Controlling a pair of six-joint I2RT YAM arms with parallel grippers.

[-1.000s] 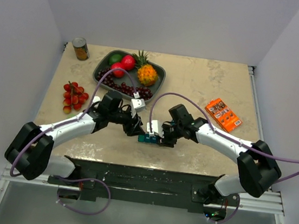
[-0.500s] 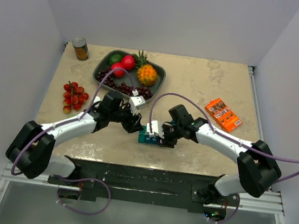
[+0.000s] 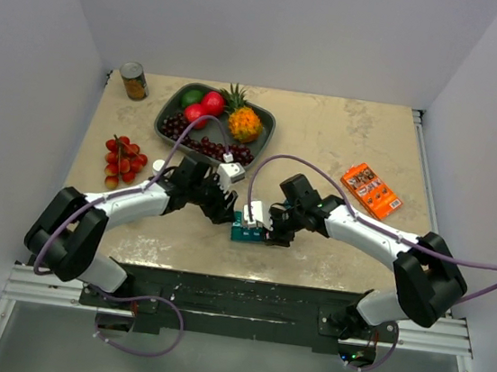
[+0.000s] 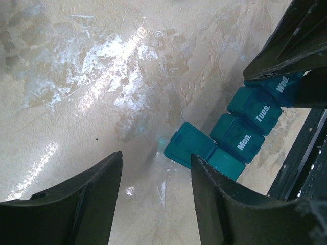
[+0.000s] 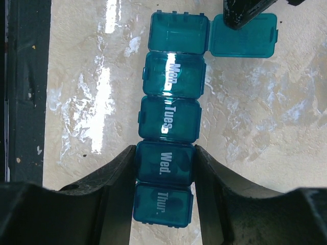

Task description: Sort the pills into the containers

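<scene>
The containers (image 3: 245,232) are a teal strip of cubes marked Mon., Tues., Wed. and Thur. (image 5: 168,117), lying on the table near its front edge. The end cube (image 5: 179,31) beside Mon. stands open, its lid (image 5: 244,35) folded out sideways. My right gripper (image 5: 164,153) is shut on the Wed. cube, one finger on each side. My left gripper (image 4: 156,158) hovers open just past the open lid (image 4: 186,147), with bare table between its fingers. One of its fingertips (image 5: 240,13) overlaps the lid in the right wrist view. No pills show in any view.
A dark fruit tray (image 3: 171,115) with pineapple, apples and grapes sits at the back left. A tin can (image 3: 134,81) stands in the far left corner, a bunch of red tomatoes (image 3: 123,160) lies left, an orange packet (image 3: 371,190) right. A black rail (image 5: 25,102) runs along the front edge.
The left arm's elbow has swung inward, and its gripper has stayed by the strip's open end. The right gripper and the strip have not moved.
</scene>
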